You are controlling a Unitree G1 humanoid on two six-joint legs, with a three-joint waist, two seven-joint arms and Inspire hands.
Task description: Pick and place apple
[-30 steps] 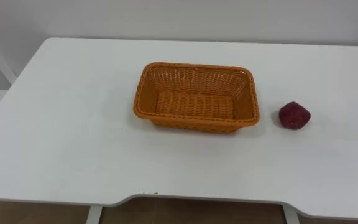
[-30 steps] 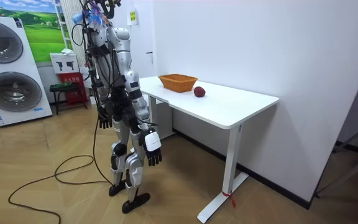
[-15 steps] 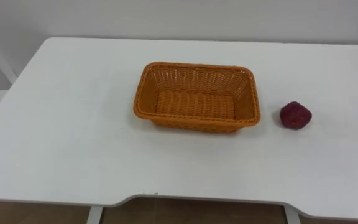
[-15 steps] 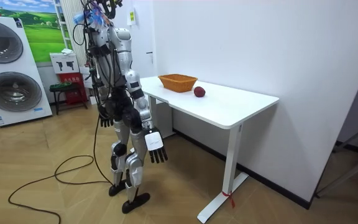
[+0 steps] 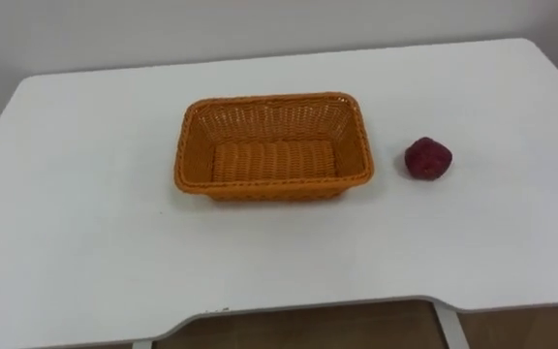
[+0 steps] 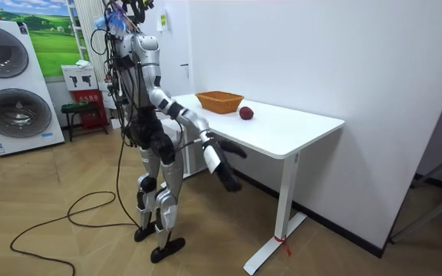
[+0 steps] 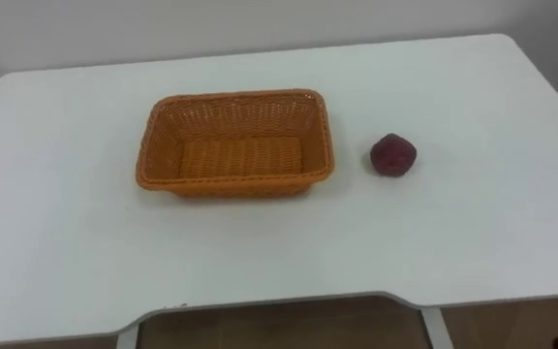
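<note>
There is one desk (image 5: 85, 242), and on it one basket (image 5: 269, 186) and one apple (image 5: 427, 158), each the sole thing of its kind there, while the room view adds two washers (image 6: 15, 111) and one poster (image 6: 52, 38) by the far wall.

Dark red apple (image 5: 427, 158) (lumpy, matte), resting on white table (image 5: 85, 242), just right of orange wicker basket (image 5: 272, 145)

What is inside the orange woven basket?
Nothing: the bare floor of the orange woven basket shows. The dark red apple lies outside, on the white table. The tabletop under it is bare.
</note>
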